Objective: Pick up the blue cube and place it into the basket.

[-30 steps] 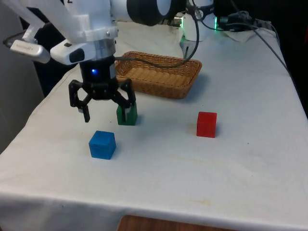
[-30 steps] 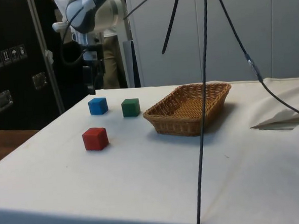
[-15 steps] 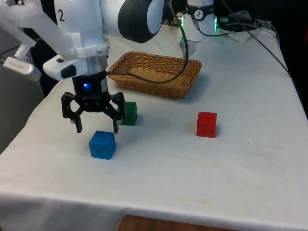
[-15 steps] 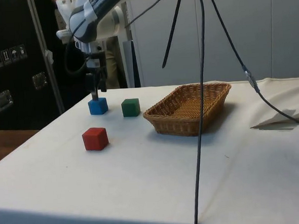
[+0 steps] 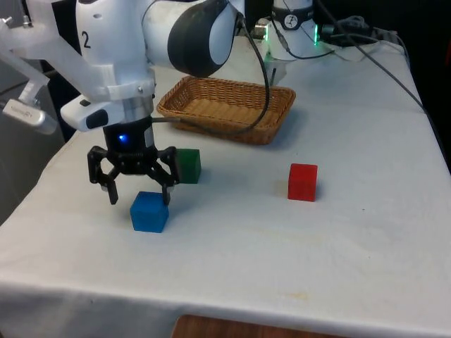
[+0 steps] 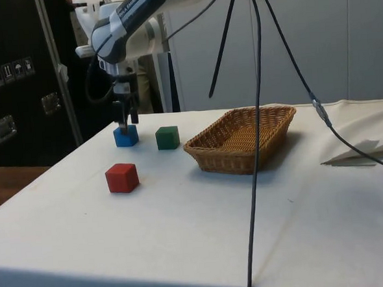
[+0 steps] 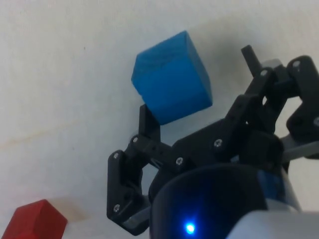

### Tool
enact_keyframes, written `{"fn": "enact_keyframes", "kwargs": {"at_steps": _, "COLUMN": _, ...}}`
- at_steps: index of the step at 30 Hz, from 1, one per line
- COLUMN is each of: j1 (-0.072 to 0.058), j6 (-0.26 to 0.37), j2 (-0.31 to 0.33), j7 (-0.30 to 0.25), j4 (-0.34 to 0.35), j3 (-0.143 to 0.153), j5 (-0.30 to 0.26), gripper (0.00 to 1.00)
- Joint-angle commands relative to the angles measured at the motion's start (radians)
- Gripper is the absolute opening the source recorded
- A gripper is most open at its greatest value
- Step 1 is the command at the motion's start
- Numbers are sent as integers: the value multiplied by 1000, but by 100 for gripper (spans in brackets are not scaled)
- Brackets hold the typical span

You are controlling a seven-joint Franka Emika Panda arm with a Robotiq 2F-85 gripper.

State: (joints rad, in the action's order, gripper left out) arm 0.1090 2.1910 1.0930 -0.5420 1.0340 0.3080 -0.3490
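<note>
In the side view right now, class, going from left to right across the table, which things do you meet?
red cube → blue cube → green cube → basket

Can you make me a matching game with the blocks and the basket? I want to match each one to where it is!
Things:
1. blue cube
2. green cube
3. red cube
4. basket

Places:
A. off alone toward the front view's right
B. farthest back, nothing inside
C. just below the open gripper
D. between the blue cube and the basket

Pairs: 1-C, 2-D, 3-A, 4-B
</note>
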Motion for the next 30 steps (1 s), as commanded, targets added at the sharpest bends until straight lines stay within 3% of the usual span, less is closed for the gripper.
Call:
{"fn": "enact_keyframes", "kwargs": {"at_steps": 1, "j1": 6, "j6": -25, "j2": 25, "j7": 5, "j4": -44, "j3": -7, "j5": -6, "gripper": 100}}
{"fn": "enact_keyframes", "kwargs": {"at_steps": 2, "j1": 7, "j6": -25, "j2": 27, "j7": 4, "j4": -45, "j3": -7, "j5": -8, "gripper": 100}}
{"fn": "enact_keyframes", "kwargs": {"at_steps": 3, "j1": 1, "j6": 0, "j2": 5, "j7": -2, "j4": -4, "j3": 0, "j5": -7, "gripper": 100}}
{"fn": "enact_keyframes", "kwargs": {"at_steps": 4, "j1": 7, "j6": -25, "j2": 29, "j7": 3, "j4": -47, "j3": -6, "j5": -12, "gripper": 100}}
{"fn": "enact_keyframes", "kwargs": {"at_steps": 12, "j1": 5, "j6": -16, "j2": 39, "j7": -5, "j4": -48, "j3": -5, "j5": -35, "gripper": 100}}
{"fn": "enact_keyframes", "kwargs": {"at_steps": 13, "j1": 1, "j6": 0, "j2": 25, "j7": -8, "j4": -21, "j3": 1, "j5": -35, "gripper": 100}}
{"fn": "enact_keyframes", "kwargs": {"at_steps": 14, "j1": 5, "j6": -16, "j2": 40, "j7": -6, "j4": -48, "j3": -4, "j5": -37, "gripper": 100}}
{"fn": "enact_keyframes", "kwargs": {"at_steps": 21, "j1": 1, "j6": 0, "j2": 39, "j7": -10, "j4": -42, "j3": 1, "j5": -41, "gripper": 100}}
{"fn": "enact_keyframes", "kwargs": {"at_steps": 24, "j1": 5, "j6": -9, "j2": 46, "j7": -11, "j4": -56, "j3": -2, "j5": -42, "gripper": 98}}
{"fn": "enact_keyframes", "kwargs": {"at_steps": 28, "j1": 4, "j6": -8, "j2": 45, "j7": -11, "j4": -54, "j3": -1, "j5": -42, "gripper": 58}}
{"fn": "enact_keyframes", "kwargs": {"at_steps": 29, "j1": 4, "j6": -8, "j2": 45, "j7": -11, "j4": -53, "j3": -1, "j5": -42, "gripper": 34}}
{"fn": "enact_keyframes", "kwargs": {"at_steps": 30, "j1": 4, "j6": -8, "j2": 44, "j7": -11, "j4": -53, "j3": -1, "j5": -42, "gripper": 19}}
